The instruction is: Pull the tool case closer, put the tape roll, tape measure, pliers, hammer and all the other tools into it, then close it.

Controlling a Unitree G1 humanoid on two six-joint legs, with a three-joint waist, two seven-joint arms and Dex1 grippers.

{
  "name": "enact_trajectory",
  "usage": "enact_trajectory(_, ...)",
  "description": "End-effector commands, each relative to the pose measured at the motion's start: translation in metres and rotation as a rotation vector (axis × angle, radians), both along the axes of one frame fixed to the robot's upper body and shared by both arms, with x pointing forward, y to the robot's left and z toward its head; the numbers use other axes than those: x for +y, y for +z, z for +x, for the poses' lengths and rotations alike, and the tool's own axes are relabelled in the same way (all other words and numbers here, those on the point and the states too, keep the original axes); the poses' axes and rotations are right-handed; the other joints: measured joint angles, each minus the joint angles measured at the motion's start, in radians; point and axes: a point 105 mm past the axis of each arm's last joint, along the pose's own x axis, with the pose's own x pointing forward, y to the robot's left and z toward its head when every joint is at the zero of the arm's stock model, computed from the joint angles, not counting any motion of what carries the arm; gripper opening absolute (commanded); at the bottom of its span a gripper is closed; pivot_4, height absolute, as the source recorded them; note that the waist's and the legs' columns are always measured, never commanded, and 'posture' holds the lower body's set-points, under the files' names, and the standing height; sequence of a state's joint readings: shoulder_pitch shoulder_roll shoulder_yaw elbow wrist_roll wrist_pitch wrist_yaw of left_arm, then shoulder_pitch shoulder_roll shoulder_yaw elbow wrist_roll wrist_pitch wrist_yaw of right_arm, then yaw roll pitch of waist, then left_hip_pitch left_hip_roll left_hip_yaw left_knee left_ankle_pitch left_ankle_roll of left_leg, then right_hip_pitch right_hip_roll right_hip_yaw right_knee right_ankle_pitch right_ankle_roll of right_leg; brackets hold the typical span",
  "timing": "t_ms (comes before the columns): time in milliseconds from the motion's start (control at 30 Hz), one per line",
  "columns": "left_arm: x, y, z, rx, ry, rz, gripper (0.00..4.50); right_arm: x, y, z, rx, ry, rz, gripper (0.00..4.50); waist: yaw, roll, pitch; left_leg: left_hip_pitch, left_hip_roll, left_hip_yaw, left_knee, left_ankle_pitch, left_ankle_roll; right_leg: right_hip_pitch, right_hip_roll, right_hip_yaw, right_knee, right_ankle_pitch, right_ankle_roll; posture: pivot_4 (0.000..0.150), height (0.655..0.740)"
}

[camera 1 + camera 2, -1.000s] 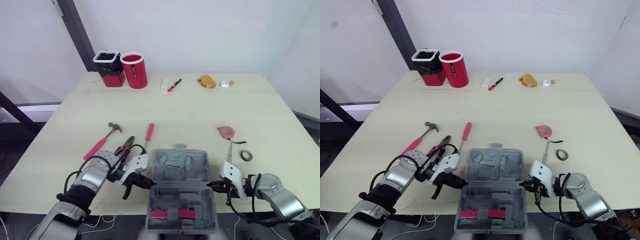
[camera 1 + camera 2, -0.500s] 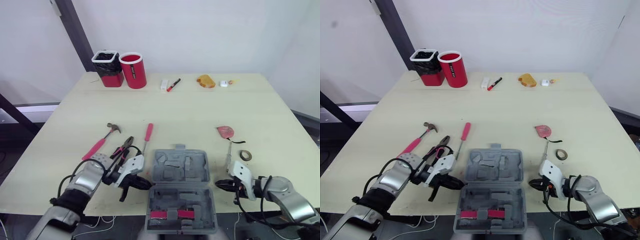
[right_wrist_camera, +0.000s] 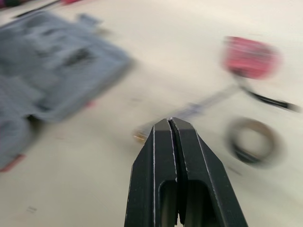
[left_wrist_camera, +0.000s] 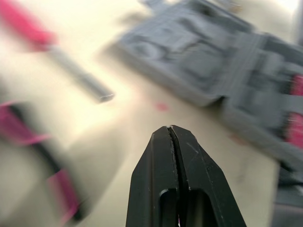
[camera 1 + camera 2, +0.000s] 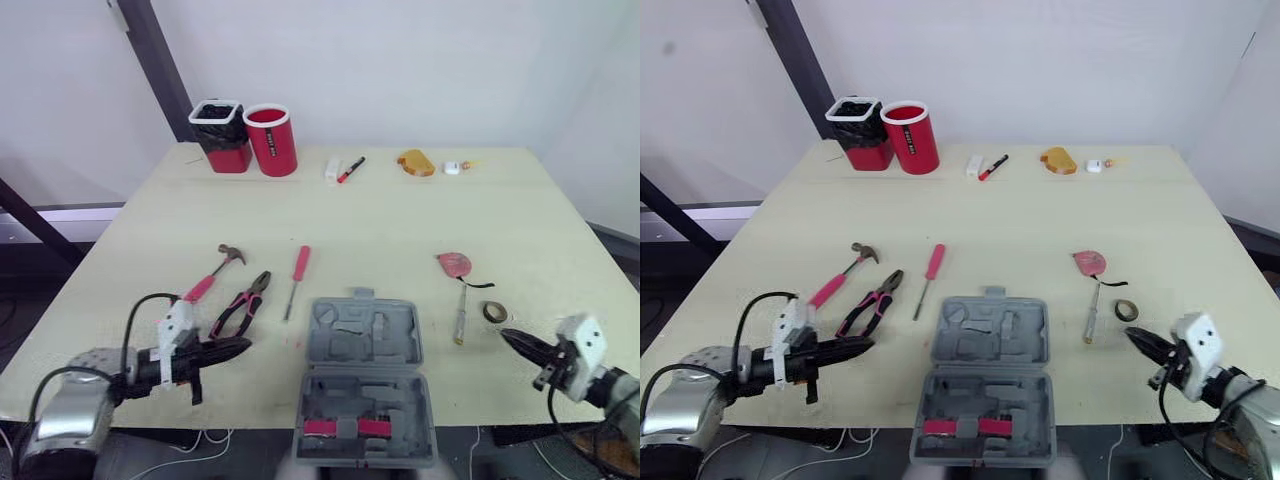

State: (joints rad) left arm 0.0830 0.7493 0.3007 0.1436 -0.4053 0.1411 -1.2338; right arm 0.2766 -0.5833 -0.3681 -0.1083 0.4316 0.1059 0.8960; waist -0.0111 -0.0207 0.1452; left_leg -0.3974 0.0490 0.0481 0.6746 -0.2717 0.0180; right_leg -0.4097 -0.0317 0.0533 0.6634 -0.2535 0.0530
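Wrist views show the left gripper (image 4: 169,128) and right gripper (image 3: 169,121) with fingers pressed together. Both point inward, flanking the open tool case (image 5: 365,338).

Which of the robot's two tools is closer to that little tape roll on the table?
The right. The right tool sits just short of the tape roll, not touching. The left tool is beyond the tool case, by the pliers.

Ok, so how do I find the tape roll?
Start at the open grey tool case at the near edge of the table and look right. Past a thin metal tool lies the tape roll, nearer you than the pink tape measure. It is the only small dark ring, lying flat.
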Motion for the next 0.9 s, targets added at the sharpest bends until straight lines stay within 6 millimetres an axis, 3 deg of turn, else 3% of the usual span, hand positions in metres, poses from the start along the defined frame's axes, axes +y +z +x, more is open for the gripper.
enact_trajectory(33,0.030,0.011,-0.007,-0.082,0.160,-0.006,0.72,-0.032,0.015,-0.015,-0.061,-0.084,0.001,0.49,0.000,0.000,0.000,0.000,0.000,0.000,-0.001,0.000,0.000,0.000,0.000,0.000,0.000,0.000,0.000,0.150,0.7400)
enact_trajectory(100,0.039,0.010,-0.017,-0.100,0.208,-0.015,1.07,-0.043,0.014,-0.026,-0.055,-0.106,0.009,0.77,0.000,-0.001,0.000,0.000,0.000,0.000,-0.002,0.000,0.000,0.000,0.000,0.000,-0.001,-0.001,-0.001,0.150,0.7400)
enact_trajectory(200,0.056,0.007,-0.040,-0.096,0.279,-0.021,2.24,-0.062,0.009,-0.049,-0.027,-0.165,0.033,2.08,-0.001,0.000,0.000,0.002,0.001,0.001,-0.001,0.000,0.000,0.000,-0.001,0.001,-0.001,-0.002,-0.003,0.150,0.7400)
enact_trajectory(233,0.060,0.006,-0.046,-0.092,0.292,-0.020,2.39,-0.066,0.008,-0.055,-0.020,-0.179,0.046,2.31,-0.001,-0.001,0.000,0.002,0.001,0.000,-0.001,0.000,0.000,0.000,-0.001,0.001,-0.001,-0.002,-0.003,0.150,0.7400)
enact_trajectory(400,0.065,0.006,-0.056,-0.083,0.299,-0.020,4.49,-0.076,-0.003,-0.070,0.022,-0.218,0.047,4.48,-0.001,-0.001,0.000,0.002,0.005,0.002,-0.002,0.000,0.000,0.000,0.000,0.001,-0.001,-0.002,-0.003,0.150,0.7400)
enact_trajectory(500,0.062,0.006,-0.055,-0.080,0.282,-0.023,4.49,-0.076,-0.004,-0.067,0.029,-0.217,0.032,4.48,-0.002,0.000,-0.001,0.004,0.005,0.002,-0.002,0.000,0.000,0.000,-0.001,0.002,-0.001,-0.002,-0.003,0.150,0.7400)
enact_trajectory(633,0.044,0.017,-0.042,-0.118,0.201,-0.044,4.49,-0.068,0.007,-0.044,0.037,-0.172,-0.093,4.48,-0.003,0.000,-0.001,0.004,0.005,0.003,-0.002,0.000,0.000,0.000,0.000,0.003,-0.001,-0.002,-0.003,0.150,0.7400)
enact_trajectory(767,0.018,0.031,-0.021,-0.162,0.061,-0.045,4.49,-0.035,0.023,-0.017,0.079,0.042,-0.218,4.48,-0.002,0.000,-0.001,0.004,0.004,0.003,-0.001,0.000,0.000,0.000,0.000,0.003,-0.001,-0.002,-0.004,0.150,0.7400)
enact_trajectory(900,-0.014,0.047,-0.006,-0.194,-0.108,-0.060,4.49,-0.019,0.040,0.014,0.117,0.208,-0.358,4.48,-0.003,-0.001,-0.001,0.003,0.003,0.003,-0.001,0.000,0.000,0.000,0.002,0.003,-0.001,-0.002,-0.004,0.150,0.7400)
